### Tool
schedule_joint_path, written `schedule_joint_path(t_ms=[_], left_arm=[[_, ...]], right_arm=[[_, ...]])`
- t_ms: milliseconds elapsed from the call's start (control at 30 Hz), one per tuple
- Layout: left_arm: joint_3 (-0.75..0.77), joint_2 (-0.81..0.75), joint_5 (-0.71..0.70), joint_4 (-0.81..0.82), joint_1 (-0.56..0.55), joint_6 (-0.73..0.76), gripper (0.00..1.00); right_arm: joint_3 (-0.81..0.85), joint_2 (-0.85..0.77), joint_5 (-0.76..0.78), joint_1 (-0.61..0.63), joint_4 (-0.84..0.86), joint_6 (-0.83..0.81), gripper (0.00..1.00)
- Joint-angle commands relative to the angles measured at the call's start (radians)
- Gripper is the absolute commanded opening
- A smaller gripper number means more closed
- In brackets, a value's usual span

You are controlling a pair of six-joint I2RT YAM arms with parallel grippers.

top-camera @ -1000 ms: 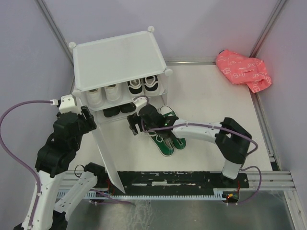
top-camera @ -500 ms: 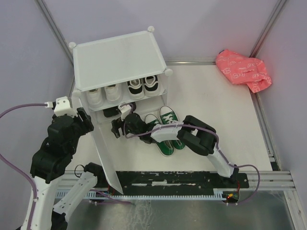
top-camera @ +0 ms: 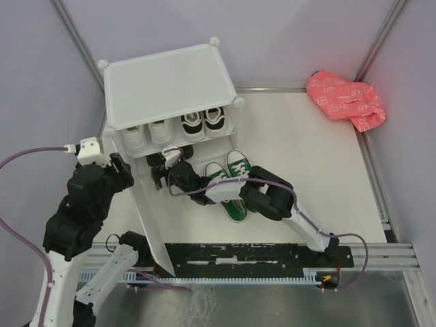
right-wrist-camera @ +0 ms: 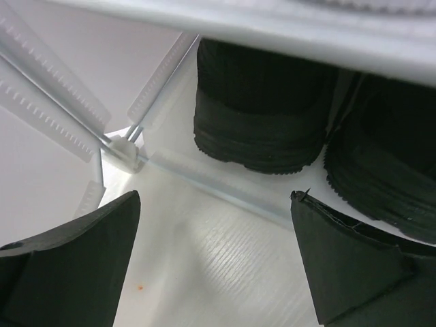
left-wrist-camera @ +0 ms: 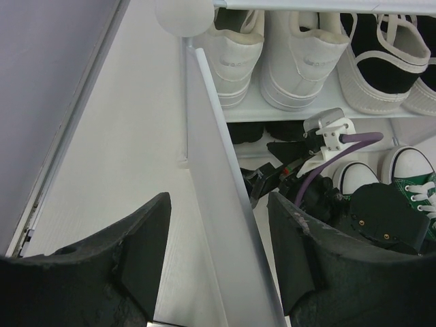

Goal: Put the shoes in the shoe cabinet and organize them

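Note:
The shoe cabinet (top-camera: 167,82) stands at the back left with its door panel (top-camera: 151,218) swung out toward me. On its upper shelf sit white sneakers (top-camera: 148,133) and black sneakers with white soles (top-camera: 204,120). Plain black shoes (right-wrist-camera: 259,129) lie on the lower shelf. A green pair (top-camera: 235,187) lies on the table in front. My right gripper (top-camera: 160,174) is open just before the lower shelf, its fingers empty. My left gripper (left-wrist-camera: 218,211) is open and straddles the door panel's edge (left-wrist-camera: 218,157).
A pink crumpled bag (top-camera: 344,99) lies at the back right of the table. Grey walls close in the back and both sides. The right arm's forearm (top-camera: 225,191) stretches over the green shoes. The black base rail (top-camera: 259,255) runs along the near edge.
My right gripper has moved left from the green shoes to the lower shelf's mouth and opened wider. The left arm barely moved along the door.

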Motion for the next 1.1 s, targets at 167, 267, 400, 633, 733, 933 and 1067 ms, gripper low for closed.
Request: schedule_joint_path(t_ms=[167, 267, 400, 633, 733, 933, 1067], left_arm=[[-0.003, -0.003, 0.019, 0.064, -0.001, -0.012, 0.66], [-0.013, -0.004, 0.022, 0.07, -0.001, -0.012, 0.66], [-0.019, -0.003, 0.038, 0.07, -0.001, -0.01, 0.65], [-0.006, -0.01, 0.039, 0.061, -0.001, -0.009, 0.65], [-0.006, -0.01, 0.042, 0.061, -0.001, -0.013, 0.65], [0.0, -0.006, 0.043, 0.065, -0.001, -0.013, 0.65], [-0.001, -0.006, 0.043, 0.065, -0.001, -0.012, 0.64]], right_arm=[[0.145, 0.056, 0.087, 0.001, 0.046, -0.116, 0.99], [0.19, 0.098, 0.13, 0.001, 0.079, -0.143, 0.99], [0.261, 0.164, 0.203, -0.008, 0.088, -0.119, 0.99], [0.295, 0.192, 0.212, -0.018, 0.065, -0.014, 0.86], [0.276, 0.191, 0.169, -0.026, 0.081, 0.037, 0.65], [0.202, 0.185, 0.031, -0.03, 0.238, 0.092, 0.33], [0.177, 0.171, -0.055, -0.031, 0.269, 0.098, 0.23]])
